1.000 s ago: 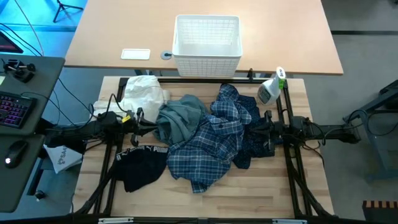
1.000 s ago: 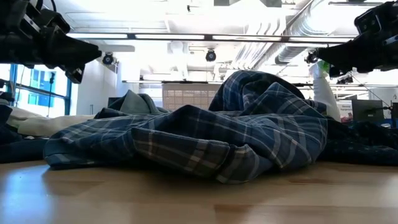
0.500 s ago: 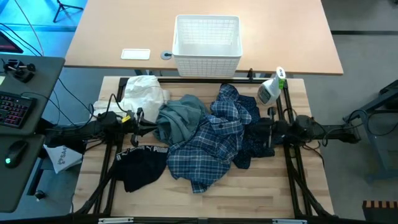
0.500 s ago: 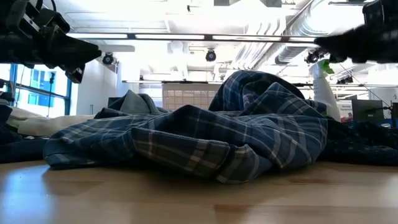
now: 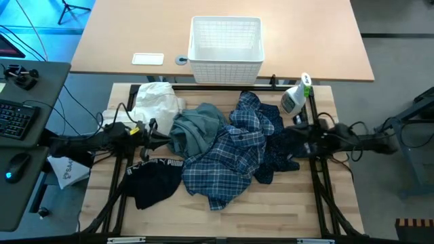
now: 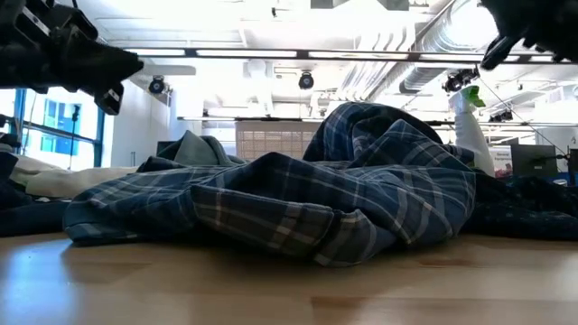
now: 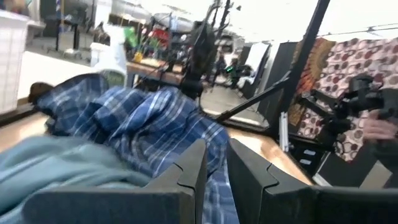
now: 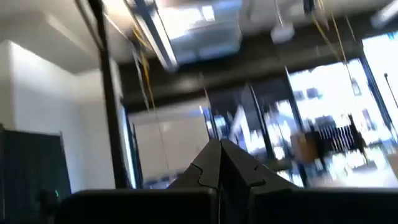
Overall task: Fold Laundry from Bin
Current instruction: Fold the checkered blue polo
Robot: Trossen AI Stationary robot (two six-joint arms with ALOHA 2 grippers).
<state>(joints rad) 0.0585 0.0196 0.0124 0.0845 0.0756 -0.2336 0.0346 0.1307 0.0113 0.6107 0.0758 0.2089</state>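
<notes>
The laundry lies in a loose heap on the near table: a white cloth [image 5: 157, 100], a grey-green top [image 5: 196, 129], a blue-white plaid shirt [image 5: 227, 159], navy dotted trousers [image 5: 279, 152] and a black piece with Puma lettering [image 5: 154, 179]. The white lattice bin [image 5: 226, 47] stands on the far table. My left gripper [image 5: 157, 135] hovers level at the heap's left side, its fingers [image 7: 193, 168] a narrow gap apart with nothing between them. My right gripper [image 5: 303, 139] is at the heap's right side, shut and tipped up toward the ceiling [image 8: 219, 155].
A spray bottle [image 5: 296, 96] stands at the near table's far right corner, close to my right arm. A white card [image 5: 148, 59] lies on the far table left of the bin. Bare wood shows along the near edge [image 5: 271, 210]. A desk with a keyboard [image 5: 13, 118] stands off to the left.
My right gripper has risen and tipped upward, rolling as it went, from pointing level over the trousers to pointing toward the ceiling; it has stayed shut. The laundry has not moved.
</notes>
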